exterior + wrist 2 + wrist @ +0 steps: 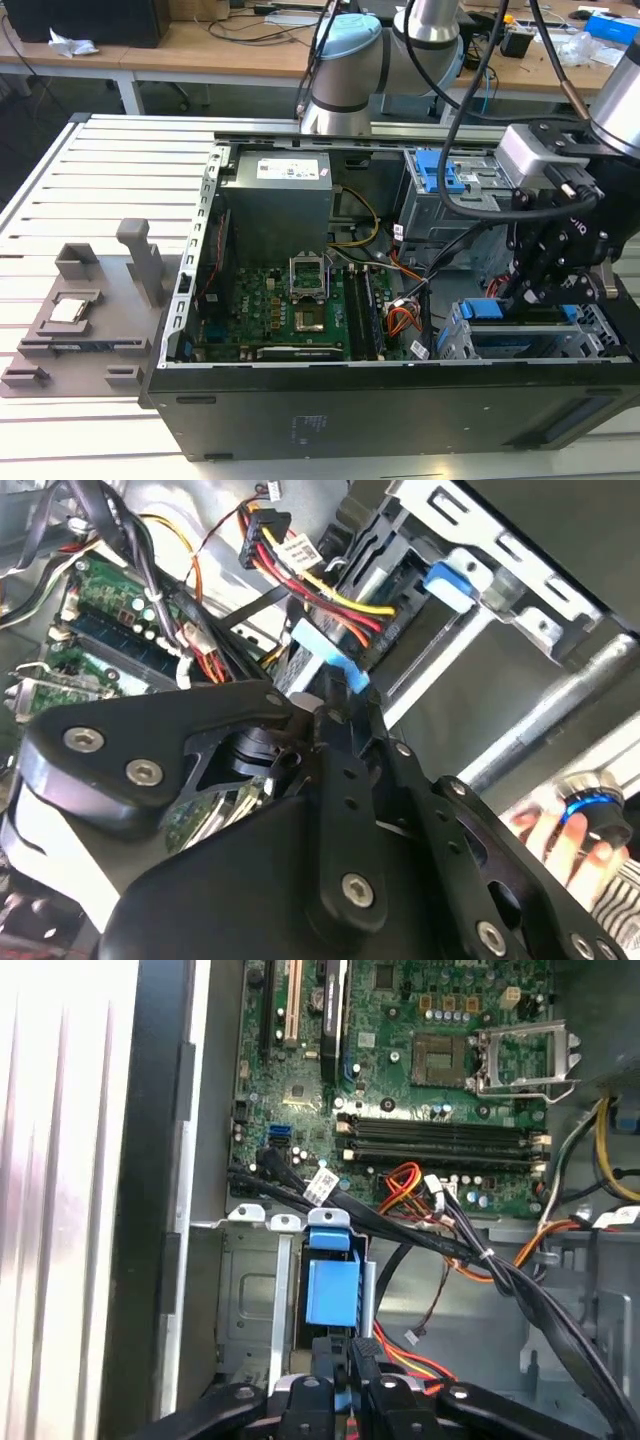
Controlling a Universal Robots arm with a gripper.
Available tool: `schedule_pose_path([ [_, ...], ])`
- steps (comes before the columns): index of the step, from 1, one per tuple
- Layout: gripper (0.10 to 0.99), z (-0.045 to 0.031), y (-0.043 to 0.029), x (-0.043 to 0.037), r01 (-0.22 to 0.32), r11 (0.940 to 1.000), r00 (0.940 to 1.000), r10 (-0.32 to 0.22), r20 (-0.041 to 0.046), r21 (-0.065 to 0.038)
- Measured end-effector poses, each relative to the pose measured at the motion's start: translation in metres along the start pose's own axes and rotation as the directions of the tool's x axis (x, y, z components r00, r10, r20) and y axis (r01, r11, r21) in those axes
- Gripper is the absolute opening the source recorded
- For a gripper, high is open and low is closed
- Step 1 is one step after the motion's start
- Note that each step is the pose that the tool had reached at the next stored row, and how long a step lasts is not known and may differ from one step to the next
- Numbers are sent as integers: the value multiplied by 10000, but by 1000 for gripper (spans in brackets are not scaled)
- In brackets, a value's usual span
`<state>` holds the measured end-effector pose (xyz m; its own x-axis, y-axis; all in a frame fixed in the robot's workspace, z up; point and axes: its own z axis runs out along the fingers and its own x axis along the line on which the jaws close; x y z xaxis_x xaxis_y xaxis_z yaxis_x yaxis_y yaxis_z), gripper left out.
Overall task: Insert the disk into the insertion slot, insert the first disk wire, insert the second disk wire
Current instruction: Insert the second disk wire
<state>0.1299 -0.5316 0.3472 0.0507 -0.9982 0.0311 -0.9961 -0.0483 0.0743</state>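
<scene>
My fingers (pixel 352 1385) are part open at the blue tab of the disk carrier, clear of a black plug trailing red, yellow and black wires (pixel 415 1365); my gripper (pixel 530 290) hangs low over the front corner of the open computer case (pixel 300 420), at the exterior view's right. Just past my fingertips lies the disk (pixel 330 1290), its blue carrier already seated in the insertion slot (pixel 250 1300), the low grey perforated cage. Beyond it a bundle of black cables (pixel 470 1255) crosses toward the green motherboard (pixel 430 1080) with its open processor socket. Further back in the exterior view stand the taller drive cage with a blue latch (pixel 440 175) and the grey power supply (pixel 275 200). Outside the case, a person's fingers (pixel 545 830) show in the second wrist view.
</scene>
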Motion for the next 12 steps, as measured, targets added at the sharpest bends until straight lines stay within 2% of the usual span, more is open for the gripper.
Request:
schedule_pose_path([
  [1,220,-80,6,2,0,10000,10000,0,-1,0],
  [5,220,-185,13,0,1,10000,10000,-1,-1,0],
  [7,220,-201,14,-7,1,10000,10000,-1,2,0],
  [8,141,-230,15,-13,0,10000,10000,0,-1,0],
  [9,106,-255,16,-17,0,10000,10000,0,0,0],
  [10,106,-291,19,-18,0,10000,10000,0,-2,0],
  [12,106,-316,21,-17,0,10000,10000,0,0,0],
])
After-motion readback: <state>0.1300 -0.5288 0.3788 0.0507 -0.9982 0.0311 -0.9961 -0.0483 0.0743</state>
